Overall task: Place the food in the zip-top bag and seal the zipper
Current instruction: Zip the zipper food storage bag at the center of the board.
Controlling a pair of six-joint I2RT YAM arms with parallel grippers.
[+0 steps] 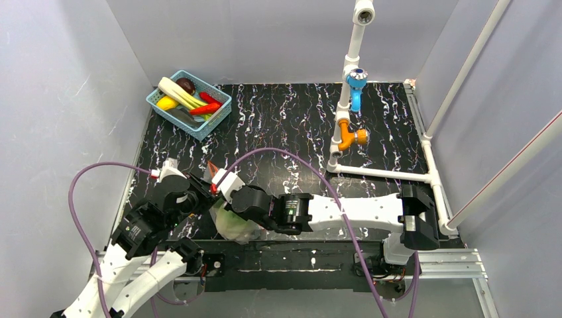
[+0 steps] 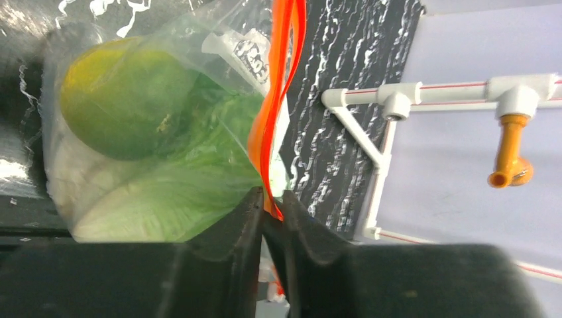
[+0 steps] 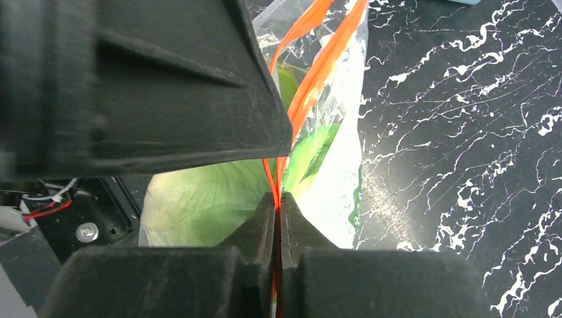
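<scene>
The clear zip-top bag [image 1: 233,222] hangs between both arms near the table's front edge. Inside it lie the green lettuce [image 2: 192,179], the yellow-green fruit [image 2: 122,99] and a white piece [image 2: 63,175]. My left gripper [image 2: 270,199] is opening around the red-orange zipper [image 2: 281,73] at one end. My right gripper [image 3: 278,200] is shut on the same zipper [image 3: 311,79]; beyond its jaws the two strips part, so the mouth gapes there. In the right wrist view the lettuce [image 3: 205,199] shows through the plastic, and the left arm's dark body fills the upper left.
A blue basket [image 1: 189,104] with a leek, a red chili and other toy foods stands at the back left. A white pipe frame [image 1: 381,173] with blue and orange fittings rises at the back right. Purple cables loop over both arms.
</scene>
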